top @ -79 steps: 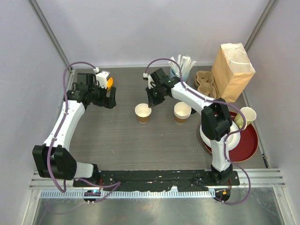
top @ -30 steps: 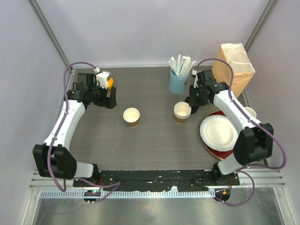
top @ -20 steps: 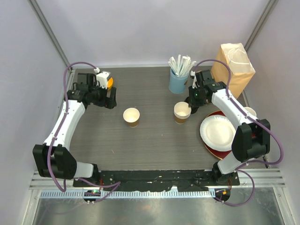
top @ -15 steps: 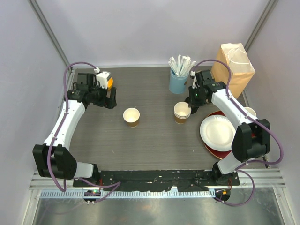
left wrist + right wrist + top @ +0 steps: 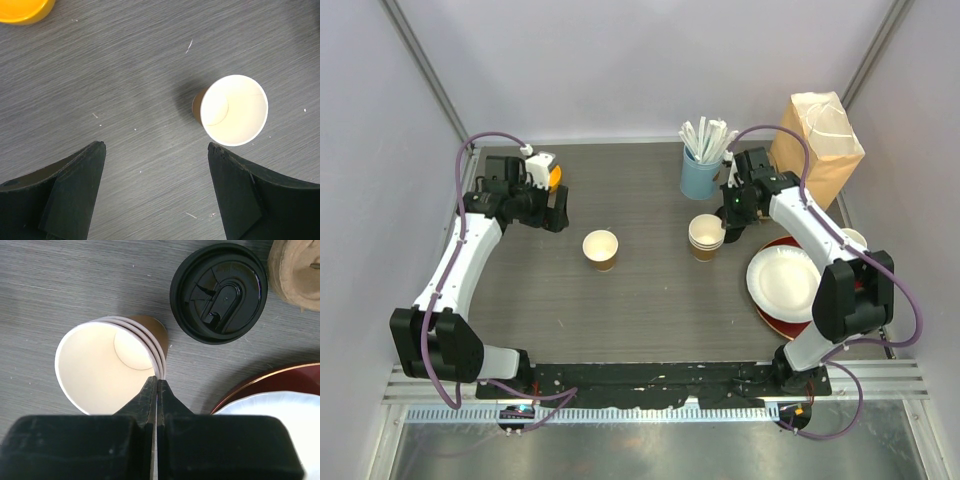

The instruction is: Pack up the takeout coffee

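Three nested kraft-brown paper cups (image 5: 706, 236), white inside, stand right of the table's middle, with no lid on them. My right gripper (image 5: 725, 222) is at their right rim. In the right wrist view its fingers (image 5: 157, 380) are shut on the rim of the stack (image 5: 107, 365), one finger inside and one outside. Just behind the stack a round black lid (image 5: 218, 292) lies flat on the table. A single open brown cup (image 5: 601, 248) stands at the centre left. My left gripper (image 5: 552, 212) hovers behind and left of it, open and empty (image 5: 155, 145), with that cup (image 5: 234, 110) ahead of its right finger.
A light-blue cup of wrapped straws (image 5: 701, 175) and a brown paper bag (image 5: 817, 150) stand at the back right. A white paper plate (image 5: 785, 283) lies on a red tray (image 5: 790, 328), with a pale yellow cup (image 5: 853, 240) beside it. An orange object (image 5: 22, 10) sits far left, and a cardboard carrier (image 5: 295, 270) lies by the lid.
My right arm left the single cup at centre left and swung back to the stack. Over the last second its fingers closed on the stack's rim, nudging the stack slightly left. The left arm stayed still.
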Controlling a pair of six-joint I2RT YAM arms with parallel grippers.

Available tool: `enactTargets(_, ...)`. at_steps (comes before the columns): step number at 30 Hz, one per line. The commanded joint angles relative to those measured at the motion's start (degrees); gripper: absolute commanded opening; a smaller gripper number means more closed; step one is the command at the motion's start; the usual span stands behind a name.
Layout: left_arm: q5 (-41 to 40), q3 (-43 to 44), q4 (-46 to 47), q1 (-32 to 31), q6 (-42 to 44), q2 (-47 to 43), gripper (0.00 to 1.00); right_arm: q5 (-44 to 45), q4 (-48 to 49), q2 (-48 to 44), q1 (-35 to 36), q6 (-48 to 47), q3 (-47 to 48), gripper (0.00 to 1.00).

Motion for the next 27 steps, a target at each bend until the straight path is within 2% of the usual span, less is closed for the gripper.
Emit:
enactTargets(1, 1.3, 0.6, 0.4, -0.2, 0.5, -0.2, 0.87, -1.7, -1.4, -2.3, 0.4, -1.4, 3.8, 0.01)
enactTargets(6, 1.6, 0.8, 0.3, -0.2, 0.4, -0.2, 0.88, -4.9, -1.8, -5.8, 0.3, -1.9, 4.4, 0.01)
enactTargets(14, 1.6, 0.7, 0.1, -0.2, 0.5, -0.8, 0.87, -11.6, 0.2, -6.0, 0.3, -1.6, 2.2, 0.01)
enactTargets(19, 2.1, 0.5, 0.2, -0.2, 0.6, -1.0, 0.87, -2.9, -0.2, -3.3, 0.3, -1.5, 0.5, 0.01)
enactTargets(21, 2.2, 0.5, 0.1, -0.2, 0.7, -1.0, 0.88, -5.7, -1.1, -2.3, 0.3, -1.9, 0.7, 0.01)
enactTargets(23, 2.2, 0.6, 0.0, -0.2, 0.7, -1.2, 0.88, -12.2, 0.7, -5.0, 0.3, -0.8, 0.1, 0.01)
enactTargets(27, 2.7, 0.5, 0.0, -0.2, 0.6, -1.6, 0.87, -15.5, 3.7, -8.8, 0.3, 0.7, 1.2, 0.01)
